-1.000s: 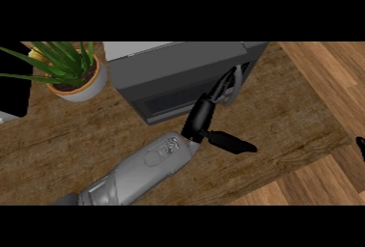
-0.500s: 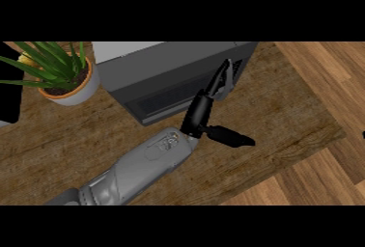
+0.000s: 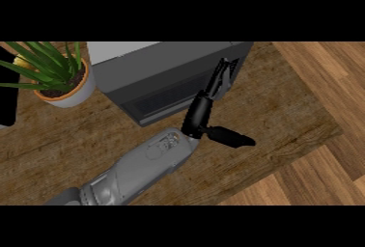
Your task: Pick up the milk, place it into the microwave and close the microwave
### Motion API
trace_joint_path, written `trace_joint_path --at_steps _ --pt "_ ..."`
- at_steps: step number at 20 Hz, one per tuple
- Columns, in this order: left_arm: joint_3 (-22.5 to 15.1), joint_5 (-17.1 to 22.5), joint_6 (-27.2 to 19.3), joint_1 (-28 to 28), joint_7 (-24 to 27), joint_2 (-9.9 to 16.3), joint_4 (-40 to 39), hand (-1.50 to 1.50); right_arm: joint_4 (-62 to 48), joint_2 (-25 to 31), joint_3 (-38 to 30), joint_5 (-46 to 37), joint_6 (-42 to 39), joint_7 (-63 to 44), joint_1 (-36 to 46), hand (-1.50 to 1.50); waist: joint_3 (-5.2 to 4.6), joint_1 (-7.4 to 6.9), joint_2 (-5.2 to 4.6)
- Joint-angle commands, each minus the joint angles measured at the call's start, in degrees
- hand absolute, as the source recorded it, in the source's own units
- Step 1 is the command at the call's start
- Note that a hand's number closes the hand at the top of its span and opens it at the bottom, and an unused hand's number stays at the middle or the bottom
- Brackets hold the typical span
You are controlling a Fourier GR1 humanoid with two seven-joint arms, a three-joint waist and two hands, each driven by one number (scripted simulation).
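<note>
From the head view, I see one hand (image 3: pixel 203 113) on a grey forearm that comes up from the lower edge over the wooden counter (image 3: pixel 285 125). By its place I take it for my left hand, though I cannot be sure. Its fingers (image 3: pixel 219 79) are straight and held together, laid flat against the dark front of the microwave (image 3: pixel 171 72), near that front's right-hand edge. The thumb (image 3: pixel 230 136) juts away from the fingers, down and to the right, over bare counter, and nothing sits between thumb and fingers.

Beyond the fingertips, the microwave's grey top runs up to the picture's upper limit. Its door looks shut, the dark window showing just left of the fingers. Milk is nowhere to be seen on the counter; whether it sits inside the microwave, I cannot tell.

Left of the fingers, past the microwave's corner, a potted plant (image 3: pixel 61 77) stands near the counter's far left, its leaves spreading toward the microwave. Right of the fingers, open counter stretches to an angled edge, with wooden floor (image 3: pixel 321 164) beyond it. Below the thumb, the counter's near edge cuts diagonally, leaving a broad bare strip beside the forearm.

My other hand does not show.
</note>
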State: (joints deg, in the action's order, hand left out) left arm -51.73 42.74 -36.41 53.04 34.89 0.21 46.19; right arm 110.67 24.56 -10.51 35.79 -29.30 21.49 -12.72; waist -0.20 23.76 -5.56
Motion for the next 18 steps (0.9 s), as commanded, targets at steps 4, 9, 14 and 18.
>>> trace_joint_path --at_steps 4,9,14,18 --pt "0.32 2.87 -0.32 2.69 0.41 -0.20 -2.34 -1.50 -0.01 1.53 -0.73 2.11 -0.56 -1.08 1.29 -1.50 0.04 0.42 -0.08" --pt "-0.38 4.04 -0.68 3.32 1.87 -0.20 -2.74 -1.50 -0.68 2.37 -1.20 3.45 -0.42 -2.17 1.66 -1.50 0.07 0.87 -0.28" --pt "-1.13 5.61 -0.72 3.61 2.59 -0.21 -3.06 -1.50 -0.39 2.98 -0.78 4.36 -0.53 -3.10 2.50 -1.50 0.04 0.62 -0.35" --pt "-1.62 6.77 -0.73 3.80 3.18 -0.21 -3.50 -1.50 -0.35 4.18 -1.28 5.40 -1.48 -3.53 2.71 -1.50 0.10 1.00 -0.18"
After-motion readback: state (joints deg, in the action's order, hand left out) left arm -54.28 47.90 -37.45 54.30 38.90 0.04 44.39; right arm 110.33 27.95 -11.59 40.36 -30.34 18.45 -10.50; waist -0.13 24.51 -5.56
